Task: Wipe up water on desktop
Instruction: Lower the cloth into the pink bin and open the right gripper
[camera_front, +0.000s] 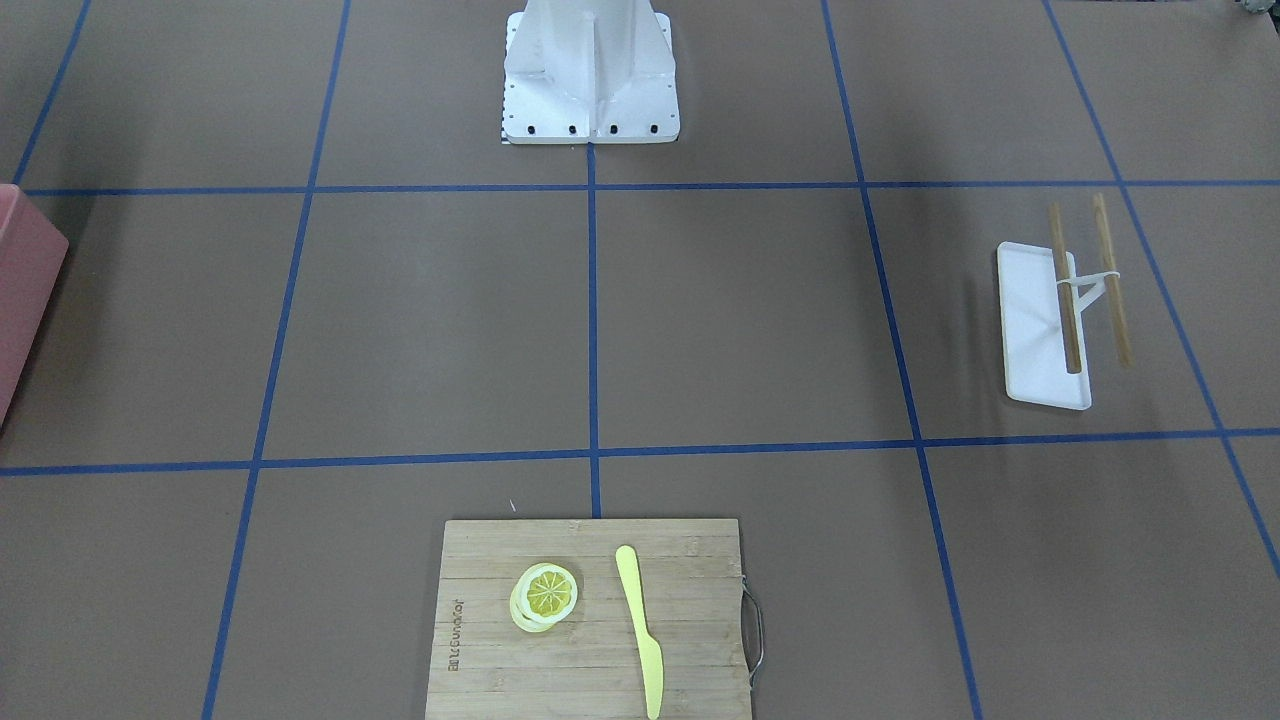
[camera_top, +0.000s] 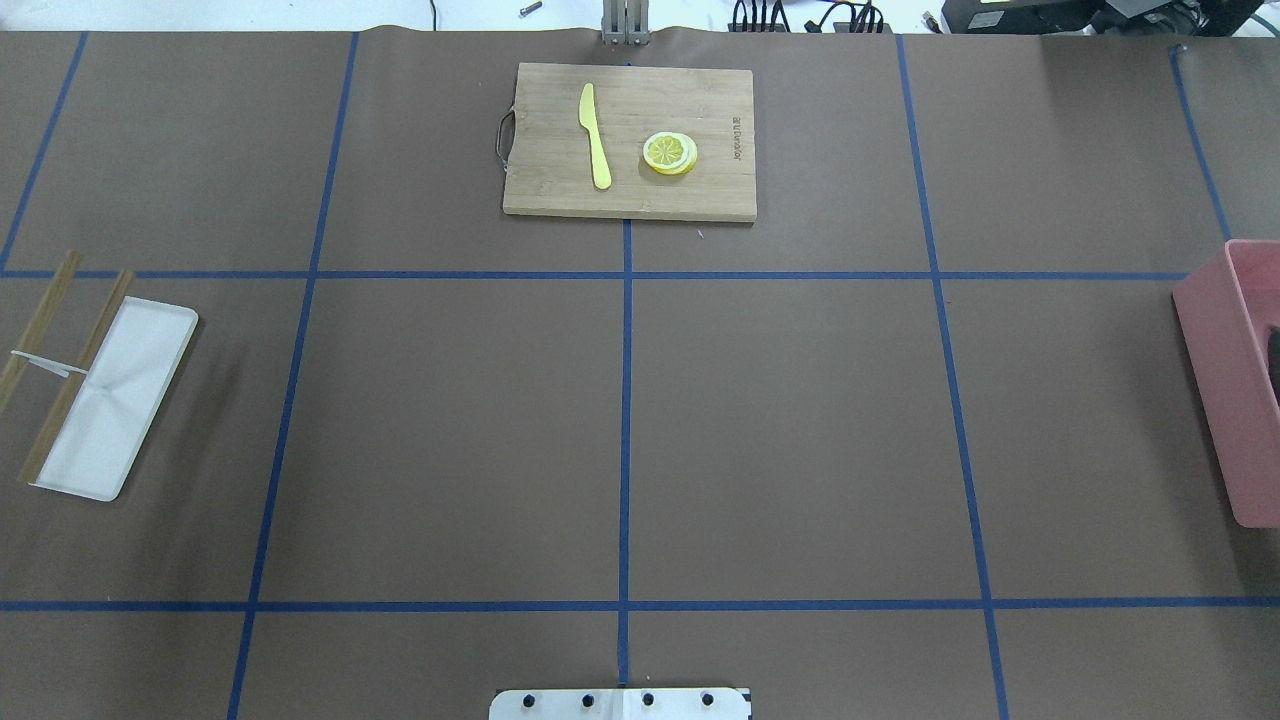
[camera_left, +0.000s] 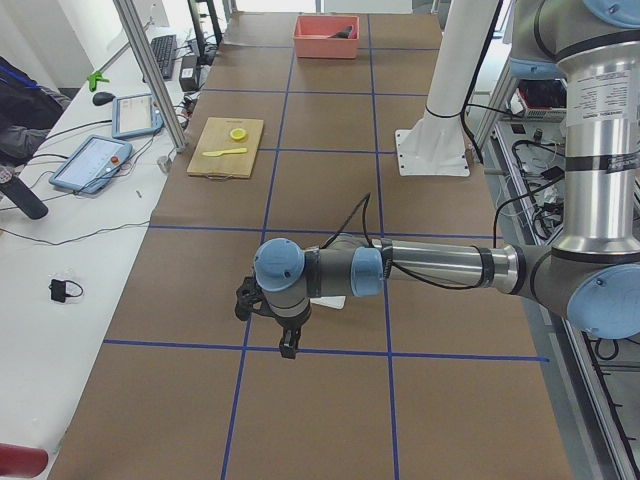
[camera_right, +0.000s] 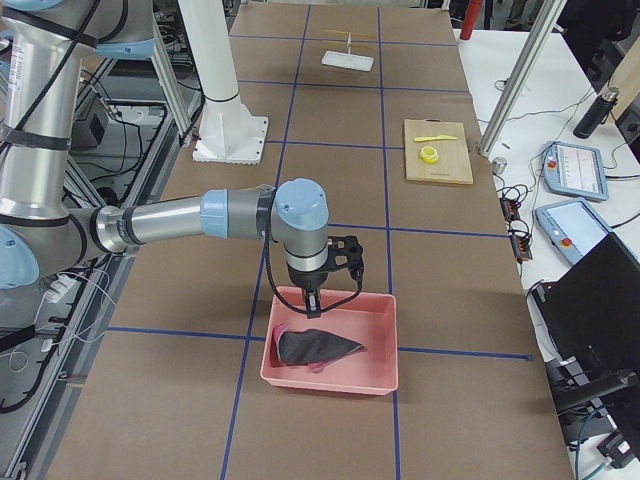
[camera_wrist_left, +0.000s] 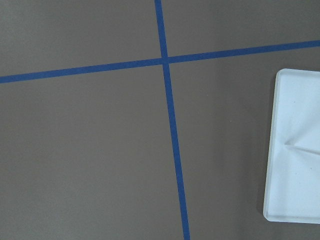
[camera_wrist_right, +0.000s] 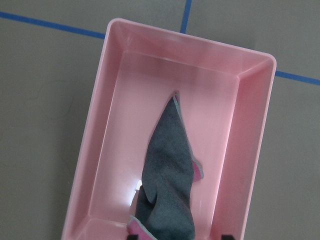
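The desktop (camera_top: 780, 430) is a matte brown tabletop crossed by blue tape lines; I see no water on it in any view. A grey cloth (camera_wrist_right: 167, 170) with a pink edge lies crumpled in a pink bin (camera_wrist_right: 100, 150) at the table's right end. My right gripper (camera_right: 313, 303) hangs just above the bin (camera_right: 330, 383) and the cloth (camera_right: 315, 347); its fingertips (camera_wrist_right: 132, 237) show wide apart and empty. My left gripper (camera_left: 288, 345) hovers over the table's left end beside a white tray (camera_wrist_left: 295, 150); I cannot tell whether it is open or shut.
A bamboo cutting board (camera_top: 630, 195) with a yellow knife (camera_top: 595, 135) and lemon slices (camera_top: 669, 153) lies at the far middle. The white tray (camera_top: 120, 400) has two wooden sticks (camera_top: 75, 375) raised above it on a white post. The robot base (camera_front: 590, 100) stands at the near middle.
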